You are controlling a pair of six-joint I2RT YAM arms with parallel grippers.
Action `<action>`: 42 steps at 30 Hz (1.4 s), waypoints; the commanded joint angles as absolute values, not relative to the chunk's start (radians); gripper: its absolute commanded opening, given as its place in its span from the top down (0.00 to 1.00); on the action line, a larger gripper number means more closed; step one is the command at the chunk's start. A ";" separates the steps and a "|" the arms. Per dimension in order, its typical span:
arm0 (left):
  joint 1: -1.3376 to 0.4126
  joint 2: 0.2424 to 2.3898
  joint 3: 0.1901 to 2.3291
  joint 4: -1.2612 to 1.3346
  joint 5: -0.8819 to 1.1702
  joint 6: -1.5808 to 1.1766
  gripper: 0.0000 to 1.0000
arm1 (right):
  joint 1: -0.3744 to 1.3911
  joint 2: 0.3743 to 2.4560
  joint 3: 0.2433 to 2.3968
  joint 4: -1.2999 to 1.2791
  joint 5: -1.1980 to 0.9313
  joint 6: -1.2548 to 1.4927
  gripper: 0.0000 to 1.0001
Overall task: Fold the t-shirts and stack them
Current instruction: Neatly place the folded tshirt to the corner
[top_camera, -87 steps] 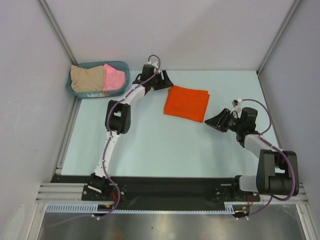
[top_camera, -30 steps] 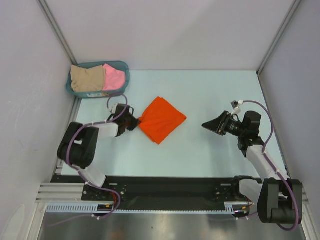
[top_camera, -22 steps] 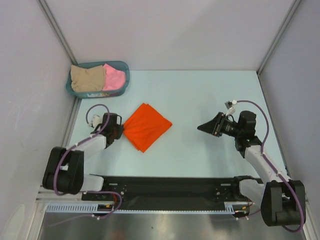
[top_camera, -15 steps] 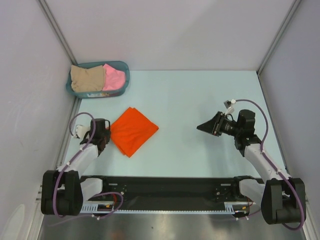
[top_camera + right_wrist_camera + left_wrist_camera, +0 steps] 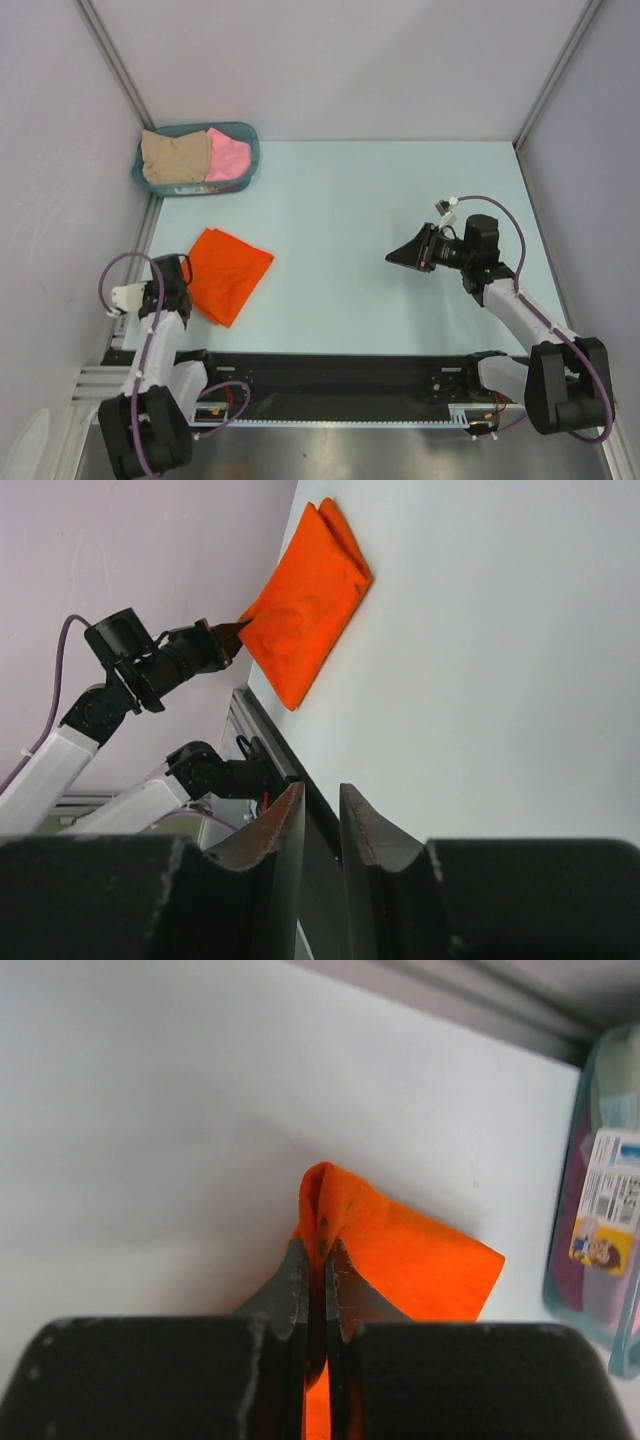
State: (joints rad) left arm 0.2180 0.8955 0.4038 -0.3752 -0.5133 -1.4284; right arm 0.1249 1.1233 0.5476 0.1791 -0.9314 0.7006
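Note:
The folded orange t-shirt (image 5: 230, 276) lies on the table near the front left. My left gripper (image 5: 186, 276) is shut on its left corner. In the left wrist view the cloth (image 5: 425, 1260) bunches up between the closed fingers of the left gripper (image 5: 315, 1247). The beige t-shirt (image 5: 174, 156) and the pink t-shirt (image 5: 229, 152) lie in the teal basket (image 5: 250, 152) at the back left. My right gripper (image 5: 394, 259) hovers right of centre, jaws a narrow gap apart and holding nothing. From the right wrist, the right gripper (image 5: 320, 792) faces the orange t-shirt (image 5: 305, 600).
The basket's wall with a label (image 5: 605, 1210) shows at the right edge of the left wrist view. A metal rail (image 5: 135, 270) runs along the table's left side. The black base bar (image 5: 340, 372) lies along the front edge.
My left arm has dragged the orange t-shirt from the middle of the table to the front left. The right gripper has drifted slightly left and its jaws have narrowed a little.

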 commanded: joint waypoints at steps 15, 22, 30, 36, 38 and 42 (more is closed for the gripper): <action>0.396 0.425 0.259 -0.655 -0.661 -1.601 1.00 | 0.276 1.166 0.609 0.112 -0.950 0.664 0.76; 0.396 0.396 0.247 -0.701 -0.687 -1.644 1.00 | 0.288 1.184 0.611 0.124 -0.950 0.670 0.76; 0.397 0.365 0.241 -0.745 -0.735 -1.673 1.00 | 0.302 1.210 0.609 0.118 -0.948 0.660 0.76; 0.402 0.336 0.236 -0.793 -0.764 -1.700 1.00 | 0.305 1.230 0.611 0.123 -0.950 0.657 0.76; 0.402 0.328 0.244 -0.801 -0.776 -1.694 0.95 | 0.307 1.233 0.611 0.123 -0.951 0.655 0.76; 0.403 0.347 0.270 -0.793 -0.767 -1.658 0.44 | 0.307 1.242 0.609 0.126 -0.951 0.655 0.76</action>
State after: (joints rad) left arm 0.3874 0.3401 0.2375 -0.7876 -0.7258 -1.6703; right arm 0.3004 1.2362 0.5728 0.1204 -0.9329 0.6754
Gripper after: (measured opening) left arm 0.495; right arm 0.238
